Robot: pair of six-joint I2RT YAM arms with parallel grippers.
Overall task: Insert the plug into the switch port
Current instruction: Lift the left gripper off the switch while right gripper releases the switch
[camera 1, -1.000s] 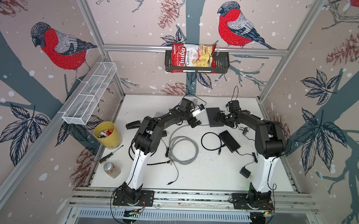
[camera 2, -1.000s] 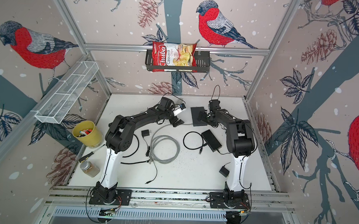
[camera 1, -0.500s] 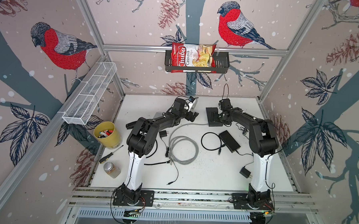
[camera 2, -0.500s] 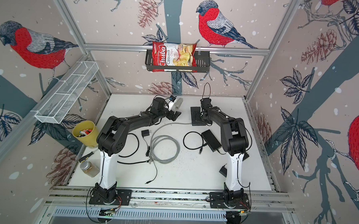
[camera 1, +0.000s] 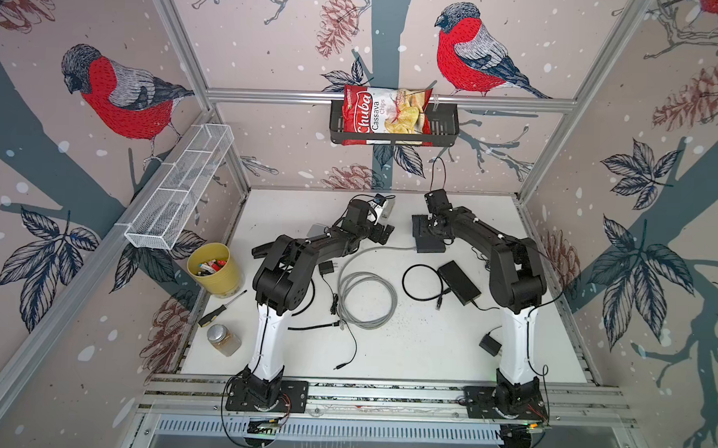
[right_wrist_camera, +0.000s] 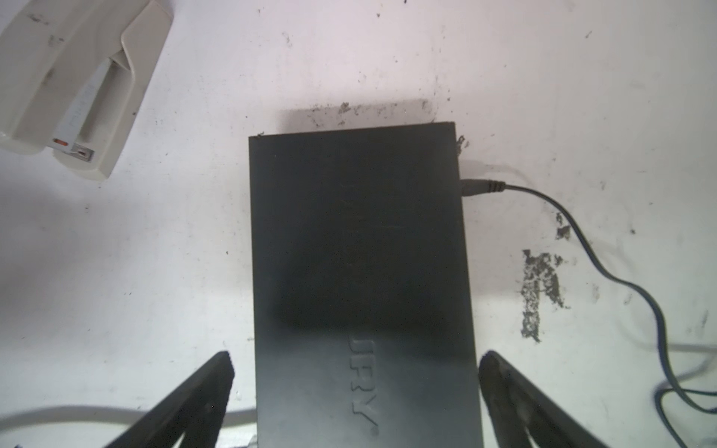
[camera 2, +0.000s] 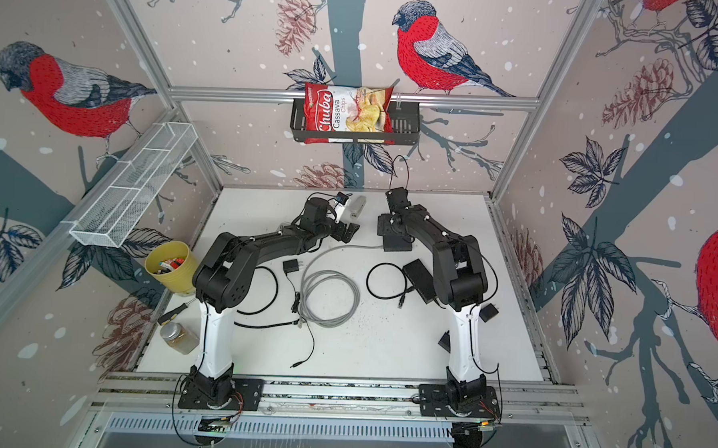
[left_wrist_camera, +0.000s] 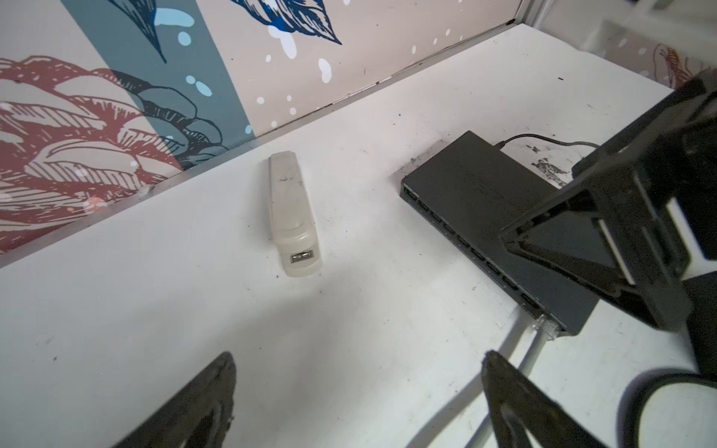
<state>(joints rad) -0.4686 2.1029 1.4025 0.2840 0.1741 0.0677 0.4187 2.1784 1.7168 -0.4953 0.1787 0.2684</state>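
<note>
The switch (right_wrist_camera: 357, 240) lies flat near the middle of the bench's (camera 1: 426, 361) far edge. The right gripper (right_wrist_camera: 356, 357) hangs over it, jaws spread wide, one finger outside each long side, holding nothing. The plug (left_wrist_camera: 543, 329) on the grey cable (left_wrist_camera: 529, 355) sits at the switch's end port, just beyond the left gripper (left_wrist_camera: 357, 357), whose jaws gape empty over bare bench.

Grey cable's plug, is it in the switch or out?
In: the clear plug sits socketed at the black switch's corner; how deep, cannot tell.
</note>
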